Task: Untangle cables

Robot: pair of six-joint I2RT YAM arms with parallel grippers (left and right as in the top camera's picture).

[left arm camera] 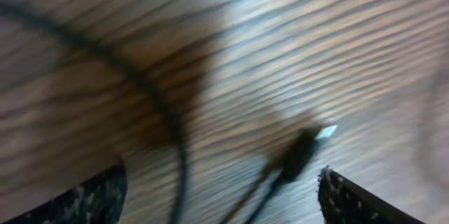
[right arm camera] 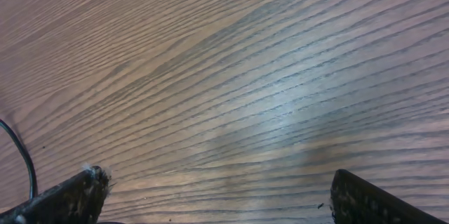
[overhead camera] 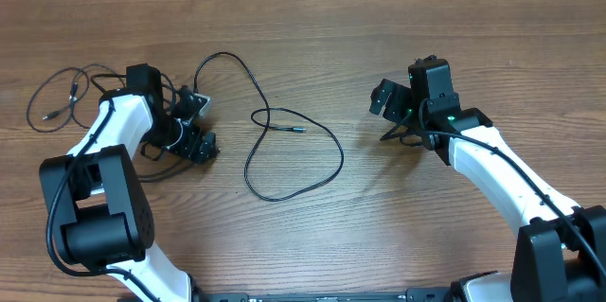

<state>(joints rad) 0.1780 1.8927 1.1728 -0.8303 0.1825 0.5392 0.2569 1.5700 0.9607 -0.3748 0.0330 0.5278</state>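
Two thin black cables lie on the wooden table (overhead camera: 312, 18). The long cable (overhead camera: 341, 157) sits in the middle of the overhead frame. It arcs down from near the left arm and swings into a wide open loop, and its small plug end (overhead camera: 296, 130) rests inside that loop, pointing right. The second cable (overhead camera: 59, 111) is bunched in loose loops at the upper left, beside the left arm's wrist.

In the left wrist view, which is quite blurred, the left gripper (left arm camera: 222, 176) is low over the wood. Its fingers (left arm camera: 84, 199) stand apart at the two bottom corners and grip nothing. Between them a dark plug with a silver tip (left arm camera: 324, 133) lies on the table, and another strand of cable (left arm camera: 168, 122) curves down from the upper left.

The right gripper (right arm camera: 221, 182) is right of centre in the overhead frame, well away from the loop. Its fingers (right arm camera: 66, 194) are spread wide over bare wood. A short stretch of cable (right arm camera: 24, 155) shows at the left edge of its view.
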